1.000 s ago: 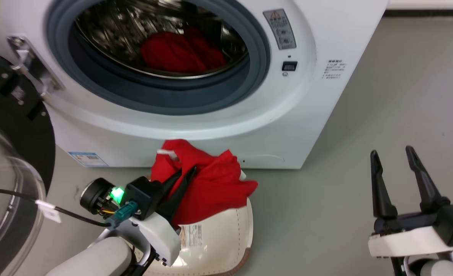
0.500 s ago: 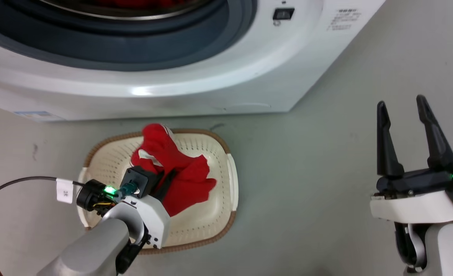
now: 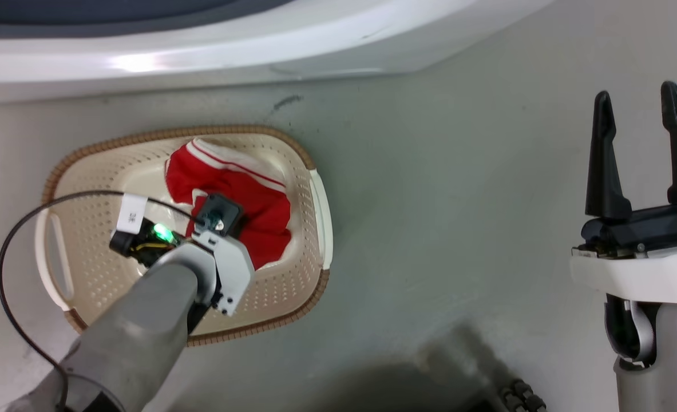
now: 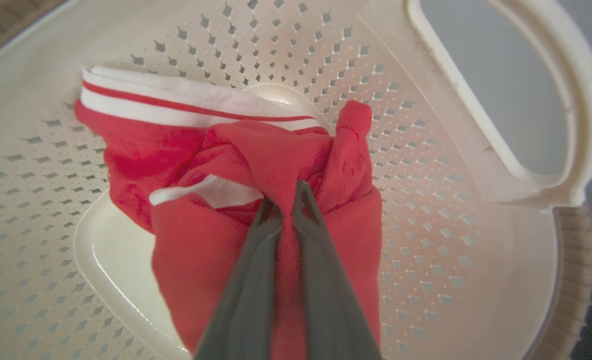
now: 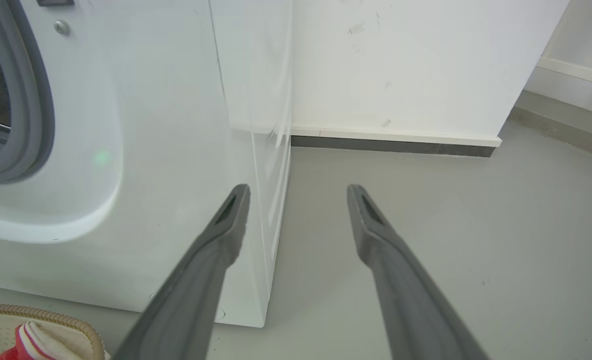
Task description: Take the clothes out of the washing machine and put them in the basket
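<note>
Red garment [image 4: 200, 150]: now down on the basket's floor, toward 1 o'clock of its middle (half a second ago it hung bunched above).
Basket [image 3: 309, 274]: on the ground, with the washing machine [image 3: 201, 51] at its 12 o'clock.
Left gripper [image 4: 283, 200]: fingers pinched almost together on a red fold.
Right gripper [image 3: 638, 109]: at 3 o'clock, well apart, fingers spread, holding nothing.
Meaning: this piece looks delivered, and letting go seems due.

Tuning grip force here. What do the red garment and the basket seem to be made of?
The red garment: soft matte knit fabric, likely; it creases and bunches where the left hand pinches it. The basket: rigid moulded plastic, slightly glossy cream, with punched holes. Its brown rim looks woven, probably textured plastic, though real wicker can't be excluded.
</note>
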